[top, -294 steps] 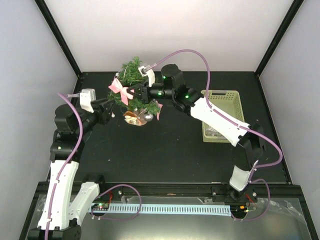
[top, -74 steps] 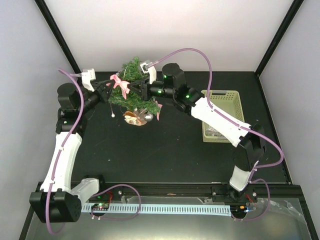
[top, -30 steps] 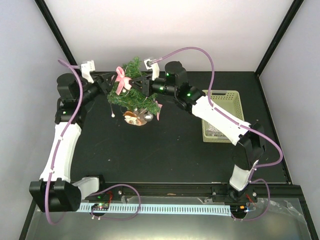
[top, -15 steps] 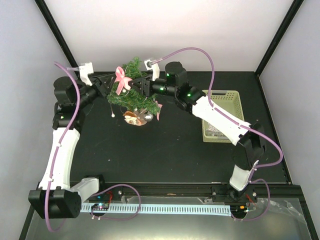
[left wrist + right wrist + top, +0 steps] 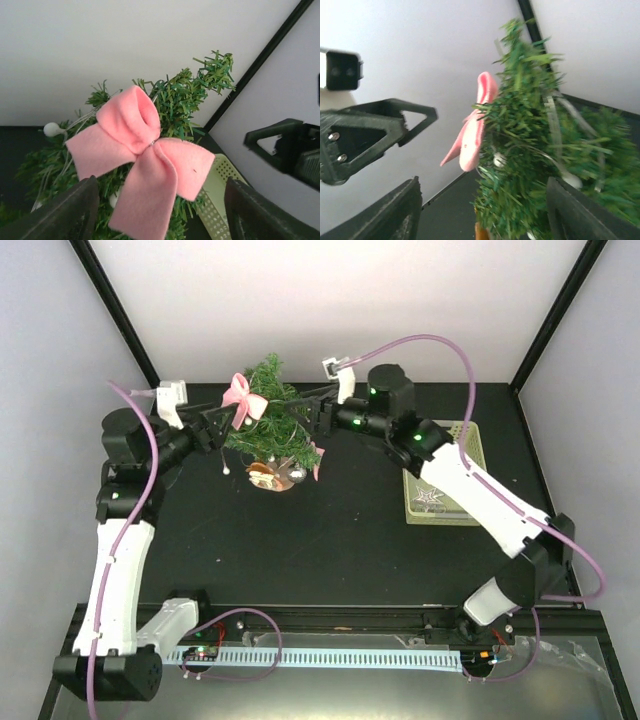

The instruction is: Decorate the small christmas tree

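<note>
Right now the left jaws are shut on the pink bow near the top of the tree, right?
No. The left jaws are open, one each side of the pink bow, not touching it; the left wrist view shows this. The bow is near the top of the tree.

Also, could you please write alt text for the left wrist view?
A pink felt bow sits near the top of a small green Christmas tree, centred between the dark fingers of the open left pincer. A pale green basket shows lower right.
</note>
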Robot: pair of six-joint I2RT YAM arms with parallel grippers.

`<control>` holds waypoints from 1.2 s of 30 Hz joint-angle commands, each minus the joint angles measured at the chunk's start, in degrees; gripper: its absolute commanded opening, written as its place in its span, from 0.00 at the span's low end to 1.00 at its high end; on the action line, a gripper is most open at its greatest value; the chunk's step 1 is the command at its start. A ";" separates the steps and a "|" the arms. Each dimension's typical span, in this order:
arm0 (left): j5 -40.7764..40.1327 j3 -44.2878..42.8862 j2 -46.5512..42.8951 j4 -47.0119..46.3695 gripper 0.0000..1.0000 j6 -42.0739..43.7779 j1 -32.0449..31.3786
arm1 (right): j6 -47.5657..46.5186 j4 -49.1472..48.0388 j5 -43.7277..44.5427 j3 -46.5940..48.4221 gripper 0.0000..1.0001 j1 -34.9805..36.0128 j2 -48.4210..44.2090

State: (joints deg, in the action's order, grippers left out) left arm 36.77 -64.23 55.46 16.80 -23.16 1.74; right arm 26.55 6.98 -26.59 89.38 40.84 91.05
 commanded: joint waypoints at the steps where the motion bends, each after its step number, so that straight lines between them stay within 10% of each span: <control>1: -5.93 -1.64 -5.27 6.22 0.78 6.56 -0.32 | -7.58 6.63 6.16 -3.06 0.72 -2.41 -7.16; 5: -9.97 0.89 -7.35 9.38 0.99 11.40 -2.91 | -13.27 13.16 16.72 -6.16 0.99 -3.24 -13.04; 15: -32.82 7.51 -14.74 10.89 0.99 15.99 -10.74 | -14.25 32.16 39.50 -9.31 1.00 -13.87 -14.94; 29: -32.57 21.57 -22.73 4.63 0.99 21.66 -15.64 | 5.22 28.79 42.79 -20.41 0.54 -27.19 -5.59; 36: -34.40 23.27 -23.41 3.72 0.99 22.91 -16.46 | 21.03 27.93 39.53 -25.52 0.49 -31.50 -1.05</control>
State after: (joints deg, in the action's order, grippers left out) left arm 4.40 -40.51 32.99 22.92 -2.13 -13.93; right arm 36.62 34.98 11.86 65.93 11.16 87.72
